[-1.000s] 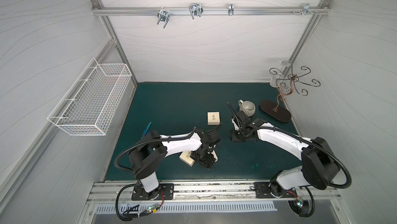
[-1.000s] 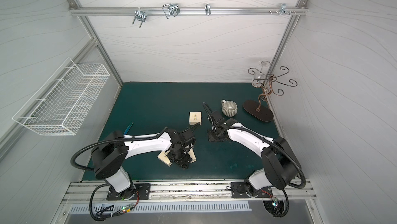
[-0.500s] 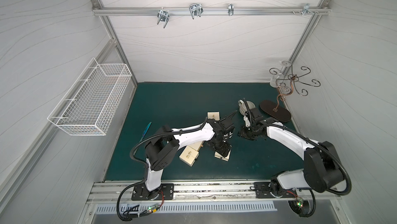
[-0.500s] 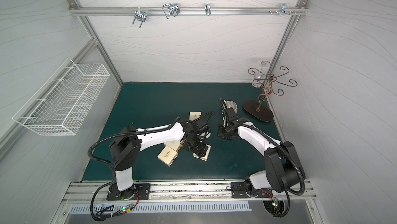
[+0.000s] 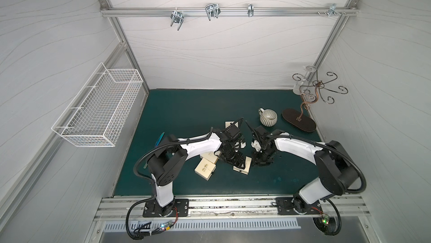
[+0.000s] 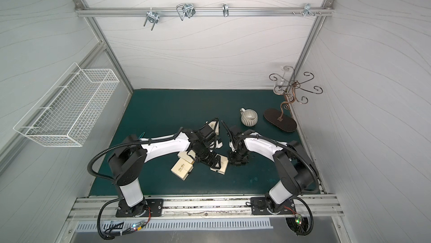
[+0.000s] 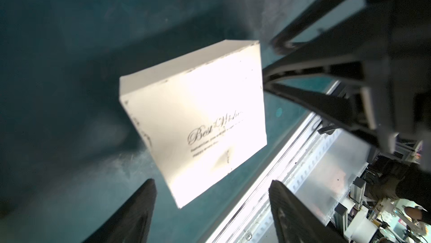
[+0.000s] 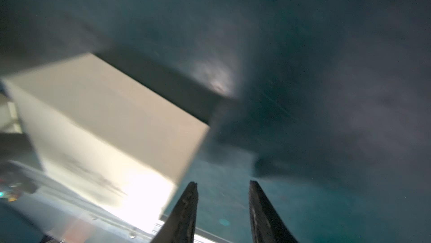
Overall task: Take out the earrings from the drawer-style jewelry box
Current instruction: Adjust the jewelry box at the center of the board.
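Two claws crowd one cream jewelry box [image 7: 198, 118] that lies flat near the middle of the counter [image 5: 186, 109], a little toward its front edge. The left claw [image 7: 211, 180] hangs over it with its jaws spread wide. To my eye that is wide enough to straddle the box's sleeve and pin it, though I can't see either finger touching it. The right claw [image 8: 222, 182] sits just beside the box's end, on the side facing the counter's right edge. Its jaws are drawn in to a narrow gap with nothing between them, which looks like a stance for nipping the drawer's end and sliding it out while the other arm steadies the sleeve.

The box is shut, script lettering up, so the earrings — none to be seen anywhere — are presumably inside. More cream boxes [image 5: 205, 168] lie just beside it toward the left edge, out of the way. A ribbed mug [image 5: 268, 117] and a scrolled jewelry stand [image 5: 303, 119] stand toward the back right, clear of both arms.
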